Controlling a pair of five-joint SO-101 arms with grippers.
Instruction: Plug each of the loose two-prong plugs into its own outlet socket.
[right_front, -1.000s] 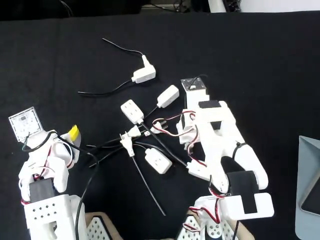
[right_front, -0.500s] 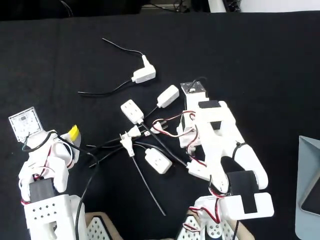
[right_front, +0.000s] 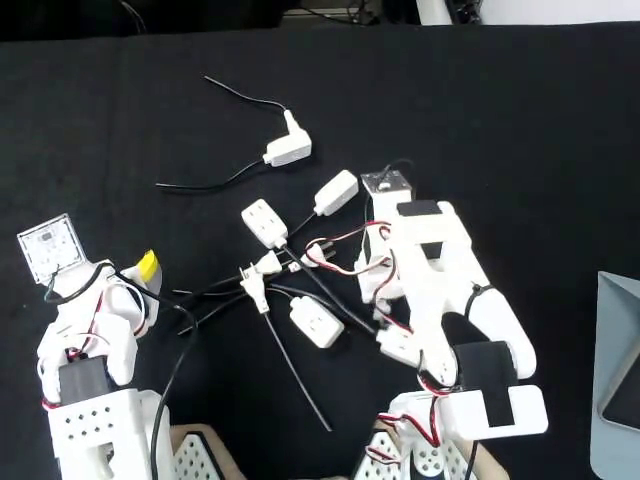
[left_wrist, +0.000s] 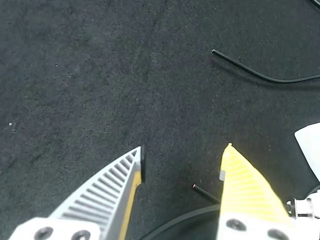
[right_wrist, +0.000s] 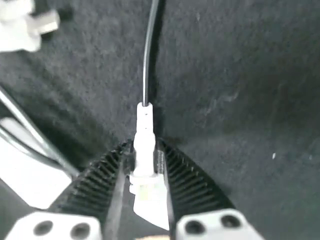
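My right gripper is shut on a white two-prong plug, whose black cable runs straight away from the fingers over the cloth. In the high view the right arm covers that grip. Just left of it lie two loose white plugs, crossed over each other. Four white sockets lie around them: two behind, one near the right wrist, one in front. My left gripper is open over bare cloth at the table's left, its yellow finger pointing toward the plugs.
A white plug seated in a socket, with two black leads, lies farther back. Black cables trail between both arms. A grey tray stands at the right edge. Another plug and a white socket lie close to my right gripper.
The right arm has drawn back a little toward its base with the plug held. The left arm and the loose plugs and sockets have not moved.
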